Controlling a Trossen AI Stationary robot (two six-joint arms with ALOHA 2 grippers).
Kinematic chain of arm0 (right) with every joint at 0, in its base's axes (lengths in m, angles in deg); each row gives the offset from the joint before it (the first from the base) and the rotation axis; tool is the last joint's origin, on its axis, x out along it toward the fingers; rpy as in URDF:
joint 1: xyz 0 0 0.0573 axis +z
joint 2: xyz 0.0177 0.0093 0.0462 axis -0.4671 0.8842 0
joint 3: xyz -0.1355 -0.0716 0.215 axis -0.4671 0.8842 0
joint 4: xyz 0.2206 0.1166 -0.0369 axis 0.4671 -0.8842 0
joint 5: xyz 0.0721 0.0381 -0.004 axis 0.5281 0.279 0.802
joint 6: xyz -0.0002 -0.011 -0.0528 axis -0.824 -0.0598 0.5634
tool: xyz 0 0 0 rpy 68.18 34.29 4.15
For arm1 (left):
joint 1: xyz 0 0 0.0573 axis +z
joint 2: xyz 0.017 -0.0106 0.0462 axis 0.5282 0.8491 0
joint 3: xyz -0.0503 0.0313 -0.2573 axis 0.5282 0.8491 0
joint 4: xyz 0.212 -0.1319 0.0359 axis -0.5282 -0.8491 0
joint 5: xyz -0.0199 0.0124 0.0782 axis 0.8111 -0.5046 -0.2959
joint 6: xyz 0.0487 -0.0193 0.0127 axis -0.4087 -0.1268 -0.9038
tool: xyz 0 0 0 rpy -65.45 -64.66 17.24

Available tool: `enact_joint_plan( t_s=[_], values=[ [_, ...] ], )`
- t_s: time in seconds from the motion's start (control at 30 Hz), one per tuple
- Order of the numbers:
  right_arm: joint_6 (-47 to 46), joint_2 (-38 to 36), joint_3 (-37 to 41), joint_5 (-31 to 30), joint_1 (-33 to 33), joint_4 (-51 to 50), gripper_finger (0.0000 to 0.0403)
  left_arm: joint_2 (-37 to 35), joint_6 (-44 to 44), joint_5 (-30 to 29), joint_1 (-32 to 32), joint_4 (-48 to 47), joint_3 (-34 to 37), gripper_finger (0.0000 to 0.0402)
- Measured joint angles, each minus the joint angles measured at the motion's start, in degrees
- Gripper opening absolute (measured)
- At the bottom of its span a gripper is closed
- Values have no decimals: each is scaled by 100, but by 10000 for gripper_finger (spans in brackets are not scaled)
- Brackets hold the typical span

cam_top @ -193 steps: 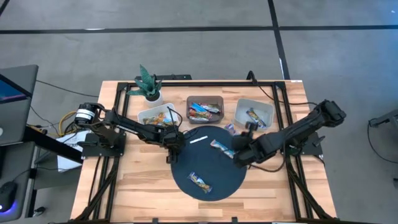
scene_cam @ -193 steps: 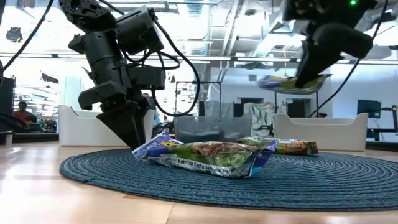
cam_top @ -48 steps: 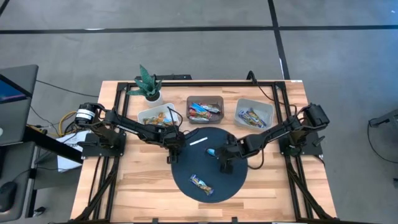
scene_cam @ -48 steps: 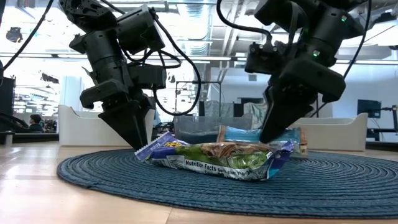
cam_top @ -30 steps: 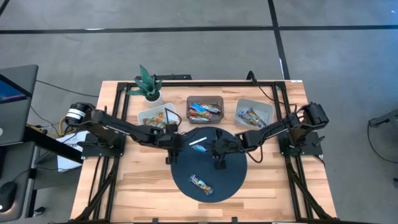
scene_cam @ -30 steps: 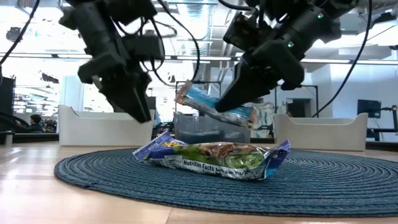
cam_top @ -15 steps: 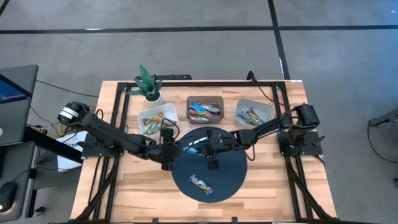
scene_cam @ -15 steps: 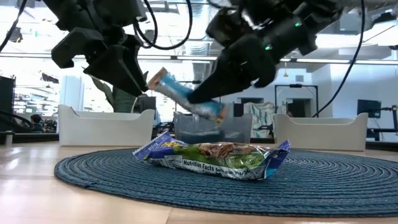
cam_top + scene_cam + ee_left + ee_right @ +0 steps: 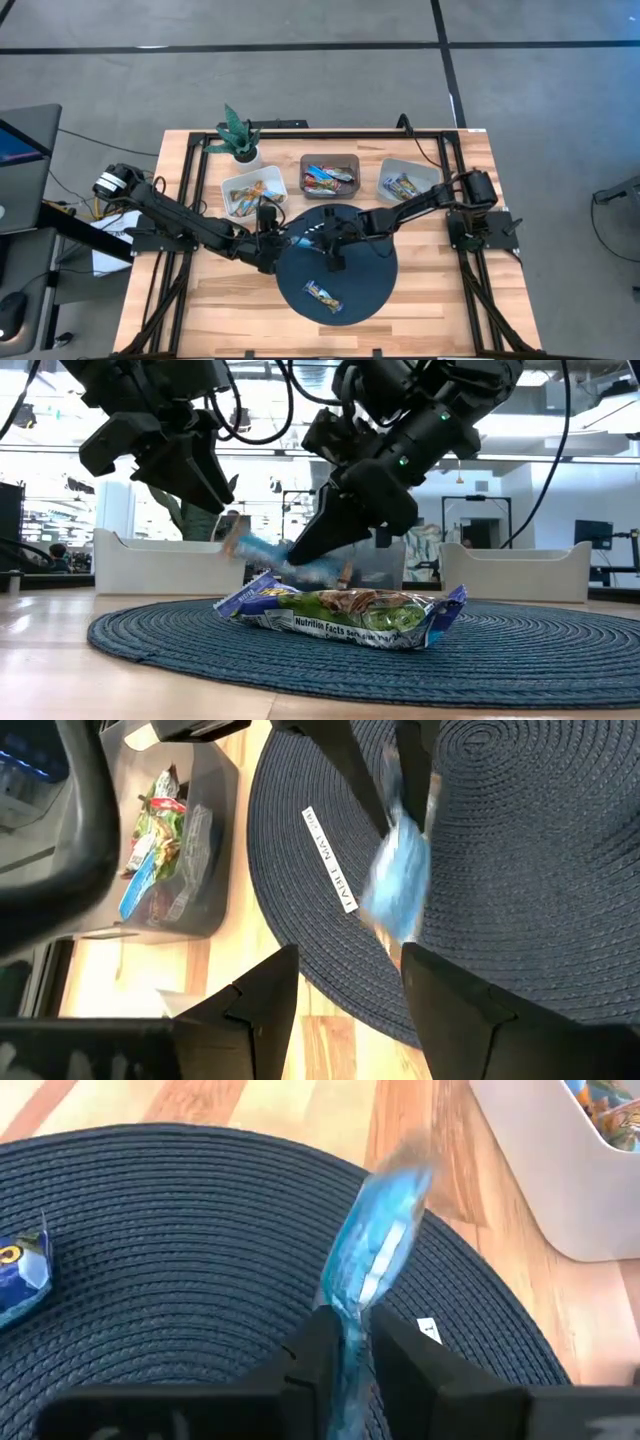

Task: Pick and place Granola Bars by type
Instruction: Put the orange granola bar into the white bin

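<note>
Right gripper (image 9: 322, 236) reaches far leftward, fingers pinched shut (something clamped between them). Left gripper (image 9: 272, 243) waits just beside it, fingers (image 9: 455, 1010) spread apart.

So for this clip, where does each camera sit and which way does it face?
High: overhead, straight down; both arms over the round mat.
Low: table height, level across the mat; both arms enter from above.
Left wrist: on the left arm, past its open left gripper.
Right wrist: on the right arm; right gripper pinches the blue bar.
All four views share the blue bar.

One bar (image 9: 323, 294) on the mat (image 9: 370, 280), three bins (image 9: 330, 176) behind, perhaps all filled
</note>
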State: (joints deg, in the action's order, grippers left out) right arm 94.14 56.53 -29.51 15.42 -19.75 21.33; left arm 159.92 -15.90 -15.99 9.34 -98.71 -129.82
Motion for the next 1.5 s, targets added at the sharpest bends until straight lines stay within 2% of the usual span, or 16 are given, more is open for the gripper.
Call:
enact_joint_plan(
  t_s=[0.23,0.33,0.53,0.87,1.03,1.37,1.5],
  values=[
    [-6,-48,0,0,2,-43,146,0,-67,-2,0,41,2,174],
    [-132,-48,0,-40,4,-153,182,0,-276,16,23,353,57,174],
    [-410,-227,10,-165,13,-949,229,2,-870,797,344,1384,404,174],
    [-1294,-562,140,-202,280,-2404,235,205,-746,2183,1154,1791,541,174],
    [-1661,-586,138,-216,510,-2990,233,608,-946,2262,1310,1906,522,174],
    [-1711,-586,138,-262,587,-3041,211,728,-810,2267,1561,1899,442,174],
    [-1814,-586,138,-256,566,-3040,204,842,-723,2437,1565,1996,446,174]
  ],
)
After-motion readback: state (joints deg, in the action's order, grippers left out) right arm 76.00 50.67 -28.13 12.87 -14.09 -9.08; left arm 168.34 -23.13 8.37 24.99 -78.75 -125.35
